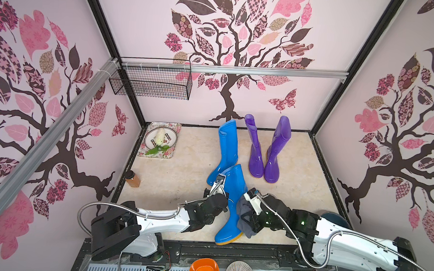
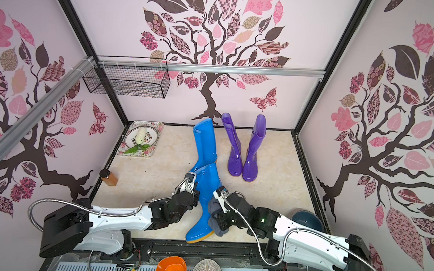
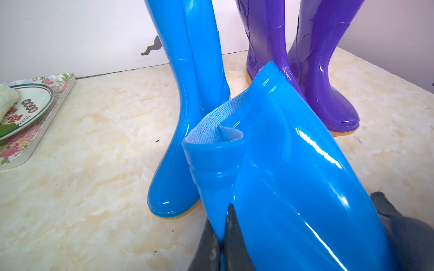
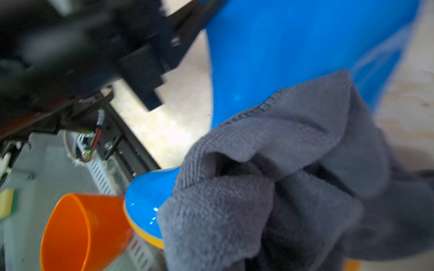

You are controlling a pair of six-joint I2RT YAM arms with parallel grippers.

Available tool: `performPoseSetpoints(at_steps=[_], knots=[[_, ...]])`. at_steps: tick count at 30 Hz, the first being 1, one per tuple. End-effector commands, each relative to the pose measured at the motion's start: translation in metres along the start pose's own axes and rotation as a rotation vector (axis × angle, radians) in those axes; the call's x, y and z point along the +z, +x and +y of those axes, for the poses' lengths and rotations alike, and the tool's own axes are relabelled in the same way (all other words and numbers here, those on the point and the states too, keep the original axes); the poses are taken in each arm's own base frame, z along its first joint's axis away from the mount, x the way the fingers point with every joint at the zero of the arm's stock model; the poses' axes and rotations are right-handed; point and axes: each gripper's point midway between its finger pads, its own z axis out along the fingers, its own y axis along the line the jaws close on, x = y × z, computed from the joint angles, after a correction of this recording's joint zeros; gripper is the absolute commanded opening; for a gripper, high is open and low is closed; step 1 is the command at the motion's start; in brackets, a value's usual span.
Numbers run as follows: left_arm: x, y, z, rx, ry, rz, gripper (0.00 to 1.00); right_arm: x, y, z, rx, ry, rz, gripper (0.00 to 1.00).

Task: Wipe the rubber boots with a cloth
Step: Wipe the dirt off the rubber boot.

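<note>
At the front edge of the table point(image 1: 182, 170), the near blue boot point(image 1: 235, 191) rests on its sole, toe toward the robot. Its shaft leans up and away, so its long axis runs roughly front to back in both top views. The left gripper point(image 3: 220, 234) comes in from the boot's left and is pinched tight on a fold of the shaft wall below the rim, steadying it. The cloth point(image 4: 281, 176) lies on the opposite, right side, bunched against the lower shaft and heel, between the boot and the right gripper point(image 1: 245, 218). That gripper's jaws are buried in fabric; they look closed on it, going by how the cloth hangs. Its arm reaches in low from the right, so the right arm is nearer for wiping, and the stroke probably wants to follow the shaft. The second blue boot point(image 1: 226, 147) and the purple boots point(image 1: 256, 154) stand further back, apart from both grippers.
</note>
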Motion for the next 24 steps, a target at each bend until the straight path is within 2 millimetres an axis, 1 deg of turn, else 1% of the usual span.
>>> performPoseSetpoints(at_steps=[1,2,3,5,6,8,10,12,13,14,15,16,17,18,20,22,24], knots=[[-0.005,-0.034,-0.007,-0.145,0.035,-0.076,0.00,0.006,-0.014,0.034,-0.007,-0.153,-0.050,0.00],[-0.006,-0.032,-0.007,-0.157,0.044,-0.070,0.00,0.013,-0.009,0.037,0.008,-0.178,-0.030,0.00],[-0.008,-0.030,-0.008,-0.161,0.050,-0.066,0.00,0.019,-0.005,0.035,0.026,-0.170,-0.011,0.00],[-0.012,-0.024,-0.011,-0.165,0.062,-0.055,0.00,0.029,0.002,0.019,0.051,-0.085,0.023,0.00],[-0.014,-0.021,-0.013,-0.158,0.069,-0.050,0.00,0.029,0.001,0.008,0.058,-0.016,0.020,0.00],[-0.019,-0.017,-0.014,-0.155,0.068,-0.043,0.00,0.020,-0.003,-0.027,0.084,0.163,-0.036,0.00],[-0.024,-0.014,-0.016,-0.166,0.086,-0.034,0.00,0.009,-0.005,-0.052,0.117,0.256,-0.103,0.00],[-0.028,-0.015,-0.017,-0.167,0.089,-0.042,0.00,-0.002,-0.006,-0.071,0.167,0.296,-0.123,0.00],[-0.030,-0.016,-0.018,-0.166,0.088,-0.045,0.00,-0.004,-0.004,-0.076,0.183,0.300,-0.116,0.00],[-0.031,-0.016,-0.017,-0.170,0.085,-0.046,0.00,-0.004,-0.002,-0.075,0.172,0.288,-0.105,0.00],[-0.031,-0.018,-0.016,-0.181,0.083,-0.049,0.00,-0.001,0.001,-0.070,0.158,0.258,-0.087,0.00],[-0.031,-0.018,-0.015,-0.188,0.082,-0.051,0.00,0.004,0.004,-0.058,0.148,0.191,-0.060,0.00],[-0.031,-0.018,-0.015,-0.188,0.081,-0.050,0.00,0.008,0.007,-0.042,0.131,0.111,-0.038,0.00],[-0.031,-0.019,-0.016,-0.191,0.083,-0.051,0.00,0.011,0.008,-0.030,0.112,0.067,-0.032,0.00],[-0.030,-0.019,-0.018,-0.194,0.083,-0.049,0.00,0.015,0.011,0.005,0.006,-0.002,-0.027,0.00],[-0.029,-0.019,-0.019,-0.192,0.082,-0.048,0.00,0.021,0.016,0.030,-0.071,-0.034,0.000,0.00],[-0.029,-0.018,-0.018,-0.187,0.077,-0.047,0.00,0.030,0.024,0.046,-0.087,-0.082,0.063,0.00]])
